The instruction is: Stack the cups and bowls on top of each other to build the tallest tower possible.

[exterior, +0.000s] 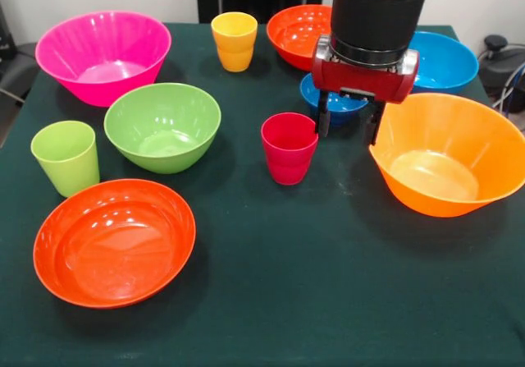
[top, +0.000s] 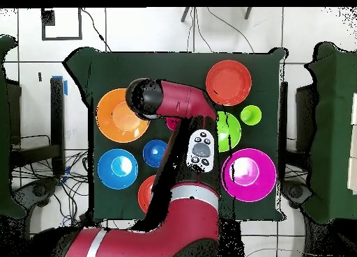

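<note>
My gripper (exterior: 350, 125) is open and empty. It hangs low between the red-pink cup (exterior: 289, 148) and the big orange bowl (exterior: 447, 153), in front of the small dark blue bowl (exterior: 332, 96). The yellow-orange cup (exterior: 234, 41) stands at the back, the lime green cup (exterior: 66, 157) at the left. The big pink bowl (exterior: 102, 55), green bowl (exterior: 162, 126), light blue bowl (exterior: 443, 59) and two red-orange bowls (exterior: 115, 240) (exterior: 299, 34) each stand alone. No tower stands. In the overhead view the arm (top: 174, 104) hides the gripper and the yellow-orange cup.
A dark green cloth (exterior: 328, 285) covers the table. In the overhead view the orange bowl (top: 120, 115), light blue bowl (top: 117, 168), pink bowl (top: 248, 174) and green bowl (top: 229, 131) ring the arm. Cables lie on the floor at the left.
</note>
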`<state>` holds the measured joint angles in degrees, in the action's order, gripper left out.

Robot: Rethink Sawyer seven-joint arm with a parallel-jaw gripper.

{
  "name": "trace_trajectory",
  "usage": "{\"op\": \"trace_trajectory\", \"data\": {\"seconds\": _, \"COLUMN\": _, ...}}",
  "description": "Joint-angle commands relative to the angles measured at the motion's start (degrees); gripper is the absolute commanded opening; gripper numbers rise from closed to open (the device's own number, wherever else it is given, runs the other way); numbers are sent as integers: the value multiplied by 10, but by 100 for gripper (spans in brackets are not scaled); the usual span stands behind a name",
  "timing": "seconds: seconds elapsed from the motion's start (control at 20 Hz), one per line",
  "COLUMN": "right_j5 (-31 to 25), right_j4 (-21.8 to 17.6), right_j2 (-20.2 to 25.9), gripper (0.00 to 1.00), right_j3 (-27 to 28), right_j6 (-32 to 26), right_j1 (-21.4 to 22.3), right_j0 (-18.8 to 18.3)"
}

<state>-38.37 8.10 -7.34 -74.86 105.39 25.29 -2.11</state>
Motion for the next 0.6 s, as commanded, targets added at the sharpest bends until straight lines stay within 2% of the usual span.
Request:
{"op": "trace_trajectory", "data": {"seconds": 0.05, "right_j5": -87, "right_j4": 6, "right_j2": 31, "gripper": 100, "right_j3": 42, "right_j6": 82, "right_j1": -32, "right_j0": 7}}
{"op": "trace_trajectory", "data": {"seconds": 0.35, "right_j5": -100, "right_j4": 10, "right_j2": 33, "gripper": 100, "right_j3": 51, "right_j6": 89, "right_j1": -32, "right_j0": 13}}
{"op": "trace_trajectory", "data": {"seconds": 0.5, "right_j5": -106, "right_j4": 7, "right_j2": 50, "gripper": 100, "right_j3": 53, "right_j6": 69, "right_j1": -39, "right_j0": 14}}
{"op": "trace_trajectory", "data": {"seconds": 0.6, "right_j5": -106, "right_j4": 4, "right_j2": 79, "gripper": 100, "right_j3": 40, "right_j6": 24, "right_j1": -37, "right_j0": 3}}
